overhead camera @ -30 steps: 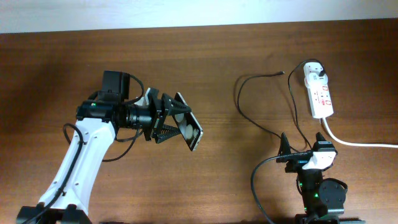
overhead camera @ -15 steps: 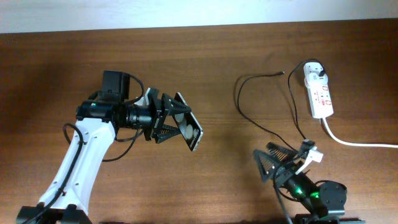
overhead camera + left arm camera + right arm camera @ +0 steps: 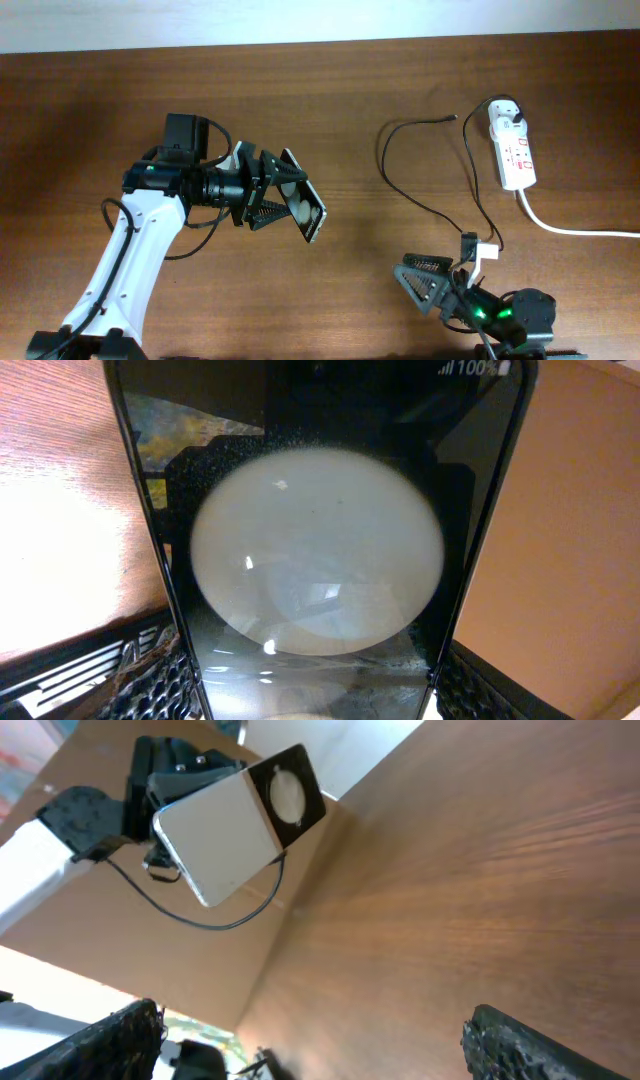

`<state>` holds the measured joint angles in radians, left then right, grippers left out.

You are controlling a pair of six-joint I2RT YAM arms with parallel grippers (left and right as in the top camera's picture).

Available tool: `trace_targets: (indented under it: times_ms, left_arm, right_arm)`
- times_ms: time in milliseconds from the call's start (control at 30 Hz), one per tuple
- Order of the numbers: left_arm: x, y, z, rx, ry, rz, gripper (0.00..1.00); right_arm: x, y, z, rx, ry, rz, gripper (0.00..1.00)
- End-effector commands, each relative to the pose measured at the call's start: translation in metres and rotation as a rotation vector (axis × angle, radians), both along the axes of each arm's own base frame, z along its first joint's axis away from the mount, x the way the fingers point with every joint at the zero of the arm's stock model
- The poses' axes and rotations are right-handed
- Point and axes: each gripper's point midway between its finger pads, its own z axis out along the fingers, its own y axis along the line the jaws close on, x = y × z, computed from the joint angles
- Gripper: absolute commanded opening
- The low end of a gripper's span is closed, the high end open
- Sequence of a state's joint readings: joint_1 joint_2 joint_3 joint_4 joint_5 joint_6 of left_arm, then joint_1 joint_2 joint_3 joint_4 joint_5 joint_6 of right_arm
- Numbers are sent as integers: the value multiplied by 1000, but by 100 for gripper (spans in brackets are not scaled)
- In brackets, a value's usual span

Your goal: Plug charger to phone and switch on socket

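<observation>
My left gripper (image 3: 288, 196) is shut on the phone (image 3: 304, 208), a black slab held tilted above the table left of centre. In the left wrist view the phone (image 3: 315, 550) fills the frame, with a white round mark, between the fingers (image 3: 150, 685). The charger (image 3: 386, 160) is a thin black cable looping on the table; its free tip (image 3: 455, 117) lies right of centre and its white plug (image 3: 510, 113) sits in the socket (image 3: 514, 152). My right gripper (image 3: 415, 280) is open and empty near the front edge, facing left; the right wrist view (image 3: 320, 1055) shows the phone (image 3: 240, 825) far off.
The thick white cord (image 3: 575, 229) runs from the socket off the right edge. The right arm's base (image 3: 520, 315) sits at the front edge, the left arm (image 3: 130, 250) at the front left. Bare wood (image 3: 360, 90) lies between the phone and the charger.
My right gripper has swung down and to the left near the front edge and now faces left. The left arm and the phone have not moved.
</observation>
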<state>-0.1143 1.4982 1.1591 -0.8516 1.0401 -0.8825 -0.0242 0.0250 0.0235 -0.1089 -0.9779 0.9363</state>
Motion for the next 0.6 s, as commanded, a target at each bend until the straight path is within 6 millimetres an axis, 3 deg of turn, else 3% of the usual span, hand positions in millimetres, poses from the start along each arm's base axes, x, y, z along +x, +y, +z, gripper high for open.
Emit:
trace_targets:
  times_ms: [0, 133, 233, 300, 367, 433, 467, 567]
  left_arm:
    - [-1, -1, 9, -33, -27, -17, 60]
    - [-1, -1, 9, -34, -27, -17, 60]
    - [-1, -1, 9, -34, -27, -17, 60]
    - [-1, -1, 9, -34, -27, -17, 61]
    - [-1, -1, 9, -34, -27, -17, 61]
    - [-1, -1, 9, -34, -27, -17, 61]
    - [-1, -1, 9, -34, -27, -17, 61]
    - [-1, -1, 9, -34, -27, -17, 62]
  right_arm:
    - [12, -10, 13, -100, -47, -87, 99]
    - [37, -27, 42, -321, -17, -152, 99]
    - [58, -33, 87, -432, 28, -142, 99]
    - [67, -21, 120, -428, 4, -96, 98]
    - [68, 0, 139, -434, -39, -25, 97]
    - [71, 21, 134, -498, -42, 2, 94]
    - [69, 44, 117, -585, -25, 15, 94]
    - [69, 76, 103, -637, -15, 15, 93]
